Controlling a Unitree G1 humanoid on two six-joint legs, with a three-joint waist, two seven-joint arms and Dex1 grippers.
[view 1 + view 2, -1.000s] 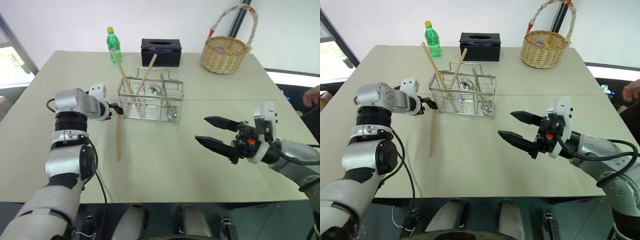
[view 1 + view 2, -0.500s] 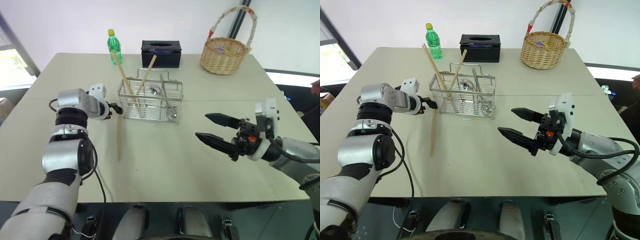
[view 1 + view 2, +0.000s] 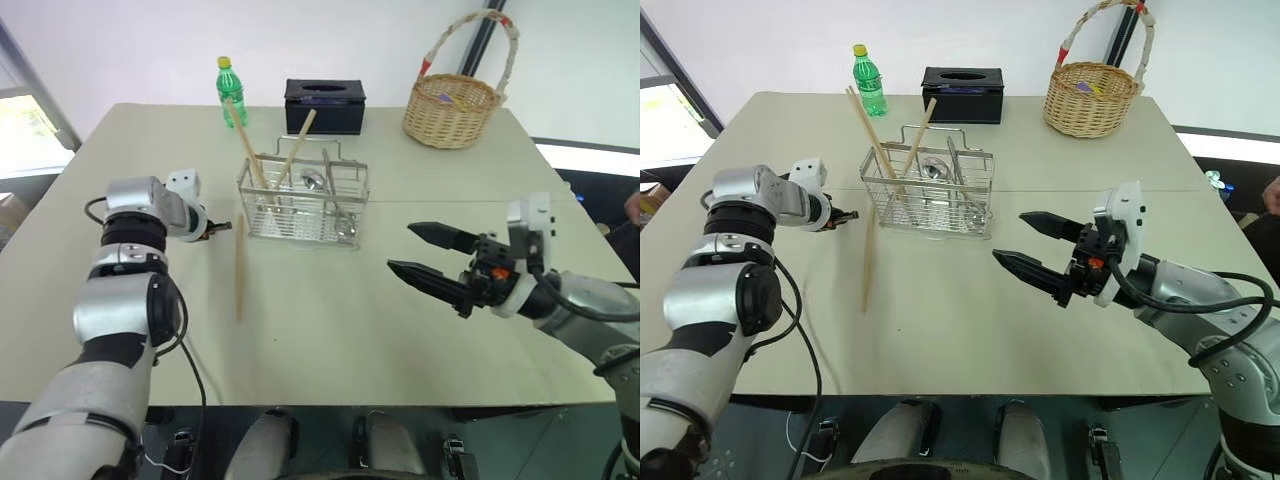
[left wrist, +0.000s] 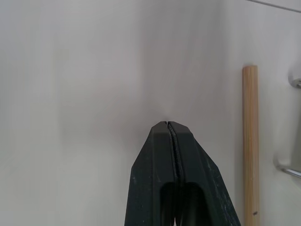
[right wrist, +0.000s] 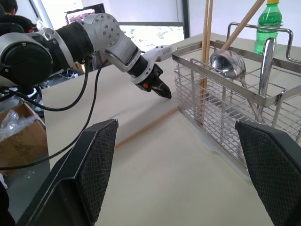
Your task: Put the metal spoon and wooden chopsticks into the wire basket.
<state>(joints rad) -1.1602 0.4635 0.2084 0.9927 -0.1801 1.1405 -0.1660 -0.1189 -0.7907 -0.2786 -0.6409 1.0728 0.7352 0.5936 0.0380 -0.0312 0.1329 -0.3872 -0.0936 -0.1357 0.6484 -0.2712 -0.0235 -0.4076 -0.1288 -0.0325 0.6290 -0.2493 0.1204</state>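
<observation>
2 chopsticks [image 3: 880, 145] already stand tilted in the wire basket [image 3: 927, 195], the spoon [image 3: 933, 168] rests inside it too, and 1 more chopstick [image 3: 868, 255] lies flat on the tabletop [image 3: 940, 330] just beside the basket's left end. The left end effector [image 3: 847, 215] is clenched with nothing between its fingers, its tip low over the tabletop next to the far end of that loose stick; in the left wrist view the stick [image 4: 250, 141] runs alongside the closed fingers [image 4: 162, 155], apart from them. The right end effector [image 3: 1025, 245] hovers above the tabletop to the right of the basket with its fingers spread and nothing in them. The step in hand looks like the pickup of the last chopstick. The next move likely calls for the left fingers to reopen, straddle the stick, close on it, then lift and tip it into the basket.
</observation>
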